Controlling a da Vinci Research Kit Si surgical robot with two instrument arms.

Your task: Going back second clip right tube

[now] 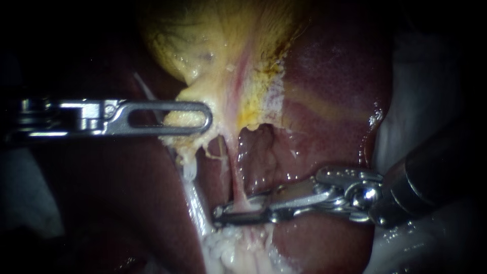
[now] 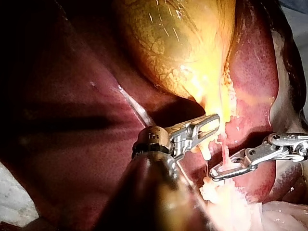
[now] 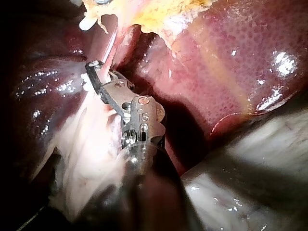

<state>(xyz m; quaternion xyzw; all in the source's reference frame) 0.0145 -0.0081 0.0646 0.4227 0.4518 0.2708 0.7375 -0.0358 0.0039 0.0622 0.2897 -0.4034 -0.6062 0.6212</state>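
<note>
My left instrument [image 1: 195, 117] comes in level from the left. Its slotted jaws are shut on the yellow lower edge of the gallbladder [image 1: 213, 40] and hold it up. Two strands hang below it: a whitish left tube [image 1: 193, 195] and a thin pink right tube [image 1: 236, 182]. My right instrument [image 1: 234, 208] reaches in from the right. Its jaws stand open with a narrow gap, and the right tube runs down between them. I cannot make out a clip there. The left wrist view shows the same instrument [image 2: 224, 169] beside my left jaws [image 2: 209, 126]. In the right wrist view its jaws [image 3: 96, 72] meet the tube [image 3: 111, 48].
Dark red liver [image 1: 324, 76] lies behind and to the right of the tubes, with a raw hollow [image 1: 264, 152] just above my right jaws. Whitish fatty tissue [image 1: 238, 251] spreads below the jaws. Pale cloth [image 1: 421, 76] lies at the right edge.
</note>
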